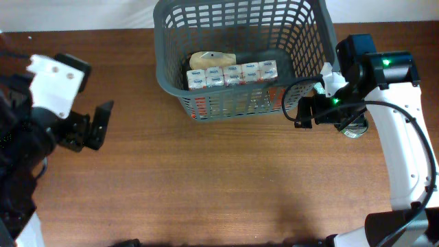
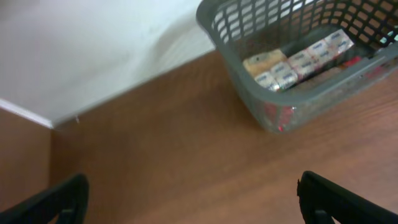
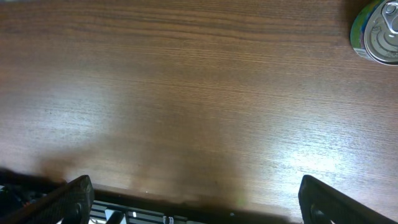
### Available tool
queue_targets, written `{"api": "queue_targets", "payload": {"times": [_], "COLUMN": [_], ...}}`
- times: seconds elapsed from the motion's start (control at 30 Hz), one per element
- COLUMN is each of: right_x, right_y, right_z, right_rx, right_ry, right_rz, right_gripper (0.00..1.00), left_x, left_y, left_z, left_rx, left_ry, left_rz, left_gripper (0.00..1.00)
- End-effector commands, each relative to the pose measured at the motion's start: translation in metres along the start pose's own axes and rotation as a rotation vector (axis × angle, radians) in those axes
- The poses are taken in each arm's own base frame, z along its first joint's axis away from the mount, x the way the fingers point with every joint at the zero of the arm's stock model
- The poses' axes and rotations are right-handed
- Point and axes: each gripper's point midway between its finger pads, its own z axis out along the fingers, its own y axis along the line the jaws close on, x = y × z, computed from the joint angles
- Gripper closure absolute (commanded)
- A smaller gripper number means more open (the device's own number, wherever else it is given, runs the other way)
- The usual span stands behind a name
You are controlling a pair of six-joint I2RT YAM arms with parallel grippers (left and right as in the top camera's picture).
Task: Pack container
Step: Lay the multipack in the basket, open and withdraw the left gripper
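The container (image 1: 162, 72) is a dark grey lattice basket at the back centre of the table. It holds a row of small white cartons (image 1: 233, 74), a tan bread-like pack (image 1: 211, 59) and something red low at its front. My left gripper (image 1: 92, 130) is open and empty over the table, far left of the basket. My right gripper (image 1: 302, 113) is open and empty beside the basket's front right corner. The left wrist view shows the basket (image 2: 298, 102) ahead to the right, past its open fingers (image 2: 193, 202). The right wrist view shows open fingers (image 3: 193, 199) over bare wood.
A small silver tin can (image 1: 355, 128) stands on the table under my right arm, right of the basket; it also shows in the right wrist view (image 3: 378, 31). The wooden table (image 1: 219, 185) ends at a white surface behind the basket.
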Motion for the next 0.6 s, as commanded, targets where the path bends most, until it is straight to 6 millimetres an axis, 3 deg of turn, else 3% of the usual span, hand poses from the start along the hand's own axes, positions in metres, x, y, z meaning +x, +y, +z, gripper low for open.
{"api": "queue_targets", "payload": {"times": [0.0,0.13,0.47,0.57], "right_x": [0.0,0.0,0.0,-0.006], "right_y": [0.001,0.001,0.001,-0.009], "right_z": [0.002,0.002,0.002,0.002], "right_rx": [-0.008,-0.008,-0.007,0.05], "right_ry": [0.007,0.007,0.007,-0.015], "right_rz": [-0.003,-0.003,-0.004,-0.014], "right_gripper": [0.01,0.01,0.01,0.01], "left_x": [0.018,0.045,0.098,0.118], "left_y": [-0.006,-0.021,-0.052,-0.063], "left_z": [-0.016,-0.013,0.009,0.014], "left_rx": [-0.008,0.027,0.111,0.123], "left_ry": [0.02,0.084,0.167,0.189], "left_rz": [-0.137,-0.254,-0.287,-0.291], "left_gripper": [0.01,0.01,0.01,0.01]}}
